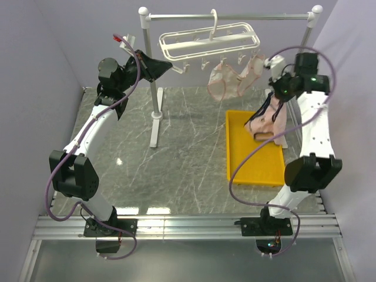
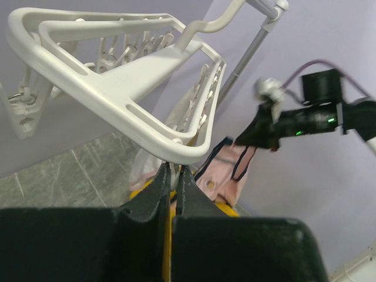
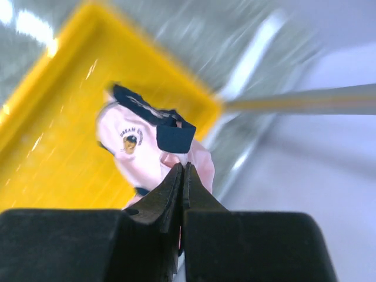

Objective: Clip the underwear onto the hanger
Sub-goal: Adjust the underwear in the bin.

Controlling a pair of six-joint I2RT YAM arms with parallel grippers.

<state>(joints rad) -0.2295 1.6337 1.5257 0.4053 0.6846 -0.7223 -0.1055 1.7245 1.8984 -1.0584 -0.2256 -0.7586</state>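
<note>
The right gripper (image 3: 183, 170) clenched the limp, light pale pink navy-trimmed briefs (image 3: 135, 154), judged best held at the waistband; the left gripper (image 2: 174, 173) sat shut beside the white plastic hanger (image 2: 117, 94).

Pale lilac walls (image 1: 41, 41), grey marbled tabletop (image 1: 194, 161), bright light glints, metal rail (image 1: 188, 226) along near edge

Two briefs (image 1: 222, 82), one hanger (image 1: 208, 41), one tray (image 1: 241, 158), one stand (image 1: 155, 111)

The flat yellow plastic tray (image 3: 53, 147) is rendered blurred; print on the pink navy-trimmed fabric briefs (image 3: 147, 164) above it cannot be fully read.
</note>
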